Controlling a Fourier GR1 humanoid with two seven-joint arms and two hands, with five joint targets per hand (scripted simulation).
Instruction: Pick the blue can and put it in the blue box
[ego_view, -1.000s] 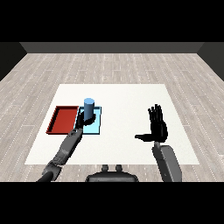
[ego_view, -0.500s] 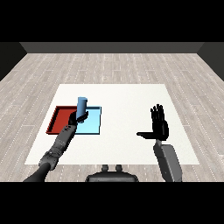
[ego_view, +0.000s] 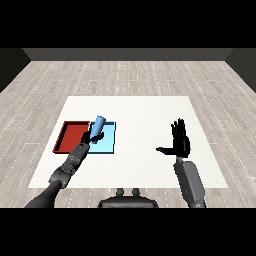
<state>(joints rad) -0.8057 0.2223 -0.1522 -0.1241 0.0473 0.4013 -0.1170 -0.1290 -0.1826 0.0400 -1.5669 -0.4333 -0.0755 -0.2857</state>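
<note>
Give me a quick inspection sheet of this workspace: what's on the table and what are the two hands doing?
Surface: white table, on a wood-plank floor.
Job's things: blue can tilted, held over the light blue tray; red tray lies beside the blue one, on its left.
Clutter: nothing seen.
Hands: left hand curled round the can; right hand open, fingers straight, thumb out, holding nothing.
Cables: nothing seen.
Surroundings: dark walls beyond the floor.
</note>
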